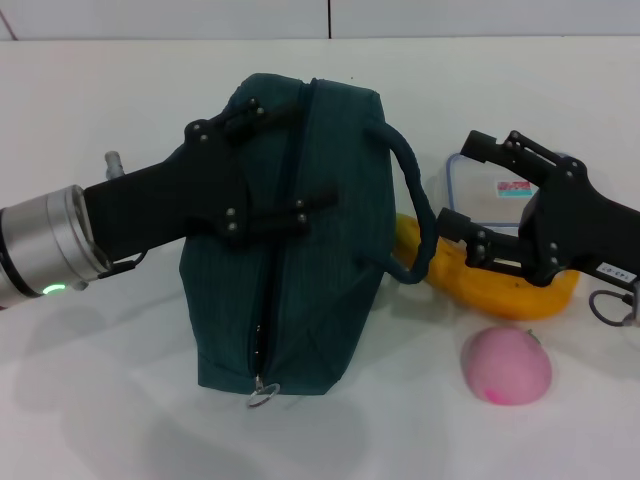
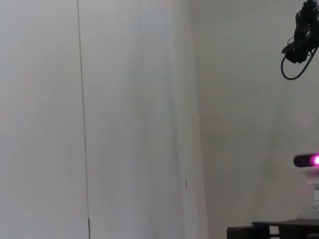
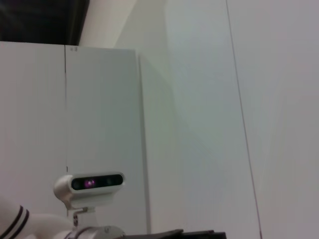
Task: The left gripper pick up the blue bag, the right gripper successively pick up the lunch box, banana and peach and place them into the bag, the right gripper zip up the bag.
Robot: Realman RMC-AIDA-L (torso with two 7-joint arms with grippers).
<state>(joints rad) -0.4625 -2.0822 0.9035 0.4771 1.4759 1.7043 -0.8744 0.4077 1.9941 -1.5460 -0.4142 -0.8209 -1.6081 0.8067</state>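
Between my right pincer's (image 1: 455, 185) spread, empty fingers sits the near end of the lunch box (image 1: 490, 192), which lies on the counter (image 1: 90, 420) at about 1 o'clock from the fingertips, its long side running roughly 9-to-3; this arm is clearly nearer it. Just under the pincer at 5 o'clock lies the banana (image 1: 500, 285), then the peach (image 1: 507, 365). At 9 o'clock my left pincer (image 1: 268, 165) is open over the blue bag's (image 1: 300, 290) top, zipper closed.

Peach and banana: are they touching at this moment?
Apart. The head view shows bare white table between the peach and the banana behind it.
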